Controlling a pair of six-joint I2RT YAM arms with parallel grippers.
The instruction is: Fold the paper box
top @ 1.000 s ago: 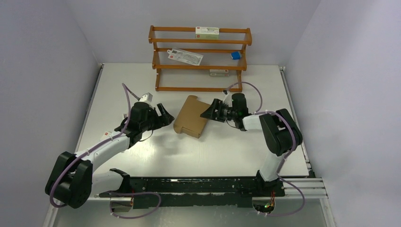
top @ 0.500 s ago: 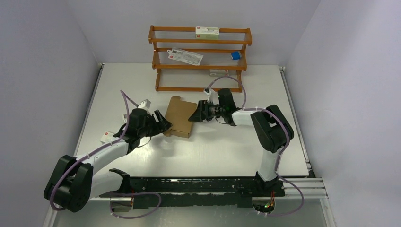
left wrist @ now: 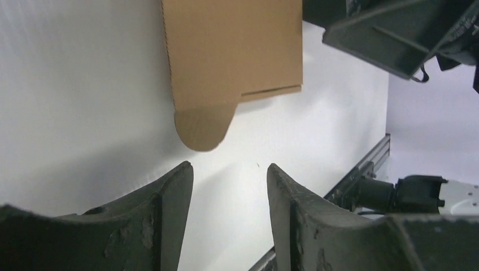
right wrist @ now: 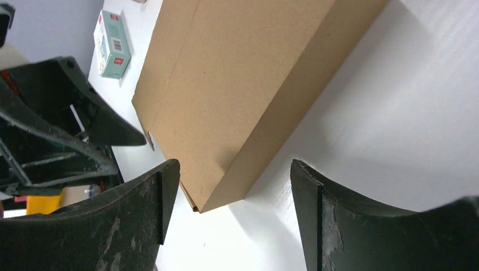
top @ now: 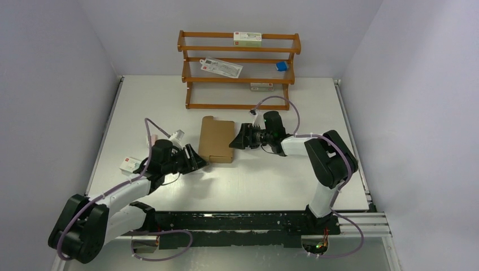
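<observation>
left tool (top: 195,162) and right tool (top: 235,139) both gape, holding nothing. the paper box (top: 217,139) lies flat on the desk (top: 271,178) between them, just ahead of each.

I count one paper box (top: 217,140), two grippers, the left gripper (top: 194,160) and the right gripper (top: 237,139), one wooden rack (top: 239,49), one blue block (top: 280,66), one flat packet (top: 221,67), and probably three white cartons (top: 247,37); the one on the lowest shelf is hard to read.

The left arm (top: 121,189) reaches forward and low, wrist angled rightward, its jaws partly parted. The right arm (top: 329,161) bends at the elbow and reaches leftward, its jaws spread wider. Both sets of jaws face each other, apart.
</observation>
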